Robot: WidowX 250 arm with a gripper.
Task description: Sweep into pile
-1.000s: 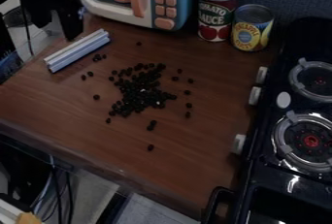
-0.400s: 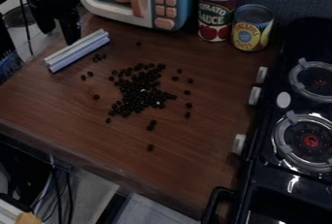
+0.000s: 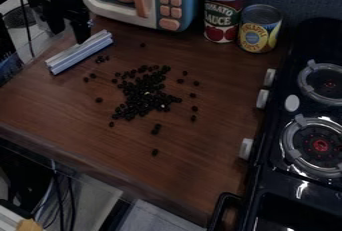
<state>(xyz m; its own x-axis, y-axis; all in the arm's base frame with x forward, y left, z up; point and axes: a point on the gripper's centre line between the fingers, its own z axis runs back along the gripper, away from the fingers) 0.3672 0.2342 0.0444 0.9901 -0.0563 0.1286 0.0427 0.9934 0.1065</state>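
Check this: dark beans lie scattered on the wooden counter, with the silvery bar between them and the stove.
The camera view puts the silvery bar to the upper left of the dark beans, not between them and the stove. The rest stands.

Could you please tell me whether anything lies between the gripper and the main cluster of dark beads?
Yes: the pale bar lies on the countertop between the gripper and the cluster, with a few stray beads beside it.

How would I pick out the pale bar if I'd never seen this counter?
On the brown counter, find the toy microwave. Below and left of it, the pale bar lies slanted near the counter's edge: long, straight and ridged, unlike the small, dark, round beans.
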